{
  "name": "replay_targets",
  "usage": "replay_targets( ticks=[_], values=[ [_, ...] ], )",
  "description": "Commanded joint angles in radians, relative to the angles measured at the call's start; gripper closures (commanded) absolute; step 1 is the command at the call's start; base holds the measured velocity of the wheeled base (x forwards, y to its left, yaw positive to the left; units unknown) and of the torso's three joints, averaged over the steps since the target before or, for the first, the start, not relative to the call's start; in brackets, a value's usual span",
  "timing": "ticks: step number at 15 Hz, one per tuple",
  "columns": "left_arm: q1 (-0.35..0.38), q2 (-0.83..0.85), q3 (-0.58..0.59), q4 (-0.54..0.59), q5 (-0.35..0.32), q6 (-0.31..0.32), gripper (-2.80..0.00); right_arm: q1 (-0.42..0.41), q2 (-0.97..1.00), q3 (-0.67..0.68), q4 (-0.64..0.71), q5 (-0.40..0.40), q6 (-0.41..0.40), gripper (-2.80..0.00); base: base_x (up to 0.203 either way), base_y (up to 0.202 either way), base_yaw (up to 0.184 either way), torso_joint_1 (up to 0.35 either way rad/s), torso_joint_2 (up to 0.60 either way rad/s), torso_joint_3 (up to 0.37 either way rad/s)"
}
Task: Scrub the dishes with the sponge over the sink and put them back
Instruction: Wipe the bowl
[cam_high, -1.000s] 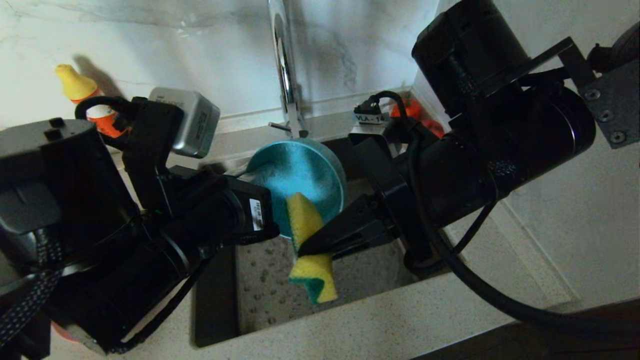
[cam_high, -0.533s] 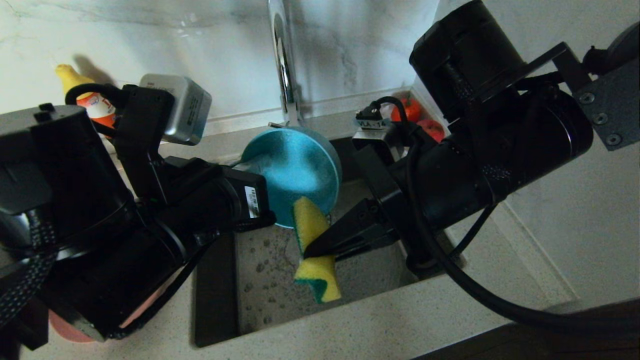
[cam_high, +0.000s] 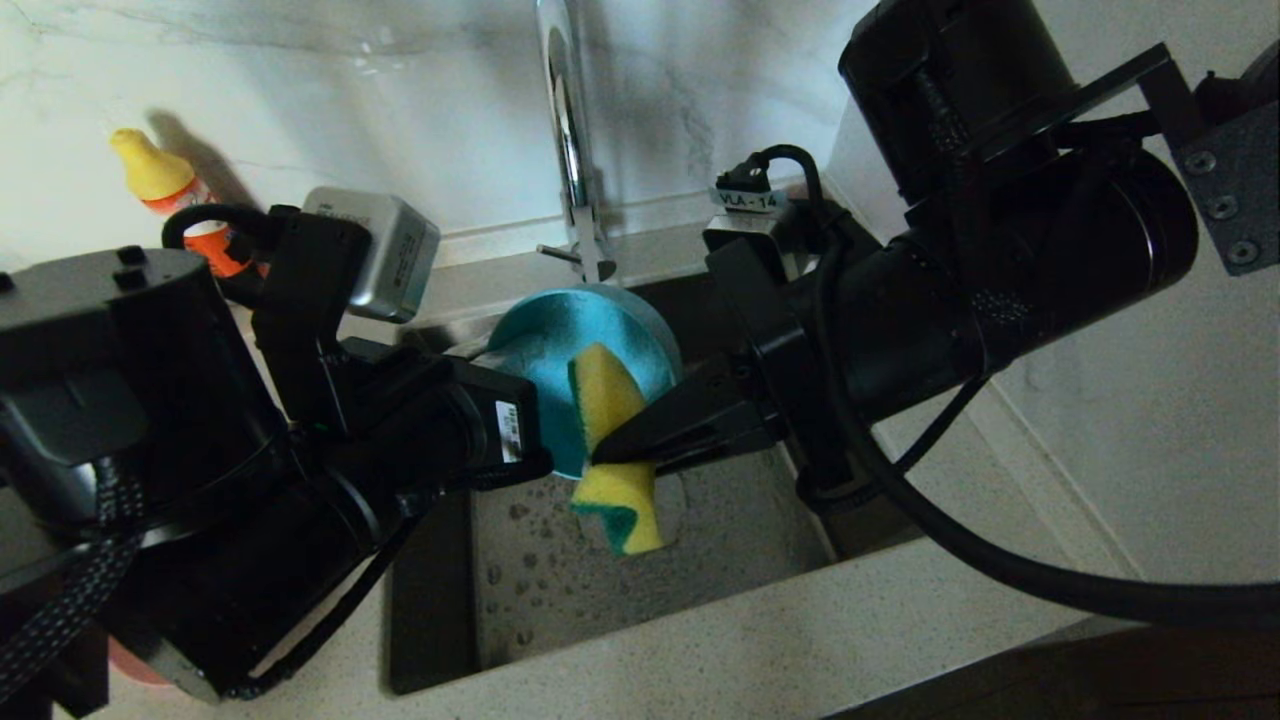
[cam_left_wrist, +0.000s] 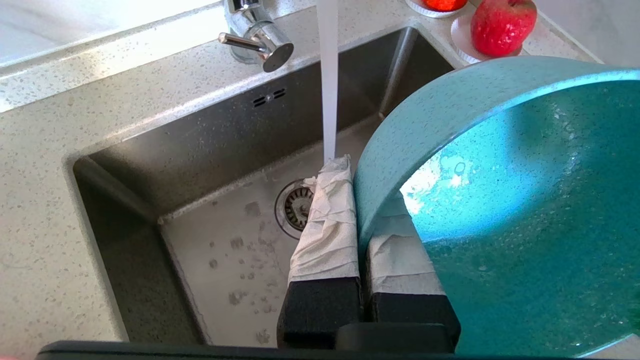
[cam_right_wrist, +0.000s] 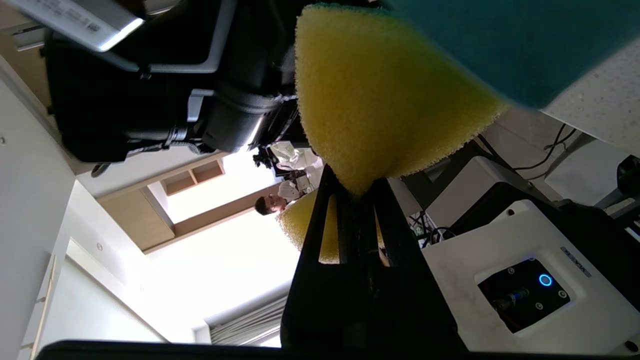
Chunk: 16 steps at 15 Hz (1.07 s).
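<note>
Fingers (cam_left_wrist: 325, 225) of the left gripper (cam_left_wrist: 362, 240), wrapped in white cloth, are clamped on the rim of the teal bowl (cam_high: 560, 345), one finger outside the wall, one inside; bowl is held tilted on edge over the sink (cam_high: 440, 600), approx. mid-basin toward the far side. Right gripper (cam_high: 600, 455) comes in from the right w/ fingers pinched tight on the sponge (cam_high: 605, 445), which is folded at the grip; its yellow upper half lies against the bowl's face, lower half w/ the green layer hangs free below the fingertips over the basin. Water stream (cam_left_wrist: 329, 80) from the tap (cam_high: 572, 140) falls just beside the bowl's rim, hitting the tip of the outer left finger. Open room: basin floor near side is bare bar water spots; drain strainer (cam_left_wrist: 295, 207) sits just left of the left fingers in the wrist view. Tight spots: tap stem right behind the bowl, both arms crowding in from either side over the sink. On the counter (cam_high: 760, 640): far left an orange bottle w/ yellow cap (cam_high: 165, 190); far right corner a red apple on a white saucer (cam_left_wrist: 500, 22), just beyond the bowl's rim. Near counter edge is bare but for a pink dish at the left, partly under the left arm.
</note>
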<state>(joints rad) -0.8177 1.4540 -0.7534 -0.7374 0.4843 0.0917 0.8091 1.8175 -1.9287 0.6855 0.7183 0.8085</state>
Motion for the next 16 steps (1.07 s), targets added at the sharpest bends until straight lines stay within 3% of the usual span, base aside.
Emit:
replay_targets(
  ticks=[1, 16],
  values=[
    [0.0, -0.003, -0.008, -0.005, 0.004, 0.002, 0.0, -0.001, 0.023, 0.0, 0.003, 0.003, 0.004, 0.0, 0.0, 0.0, 0.0, 0.0, 0.0, 0.0],
    [-0.001, -0.017, 0.005, -0.003, 0.001, 0.0, 0.0, -0.048, 0.034, -0.001, -0.056, -0.047, -0.004, 0.0, 0.0, 0.0, 0.0, 0.0, 0.0, 0.0]
  ],
)
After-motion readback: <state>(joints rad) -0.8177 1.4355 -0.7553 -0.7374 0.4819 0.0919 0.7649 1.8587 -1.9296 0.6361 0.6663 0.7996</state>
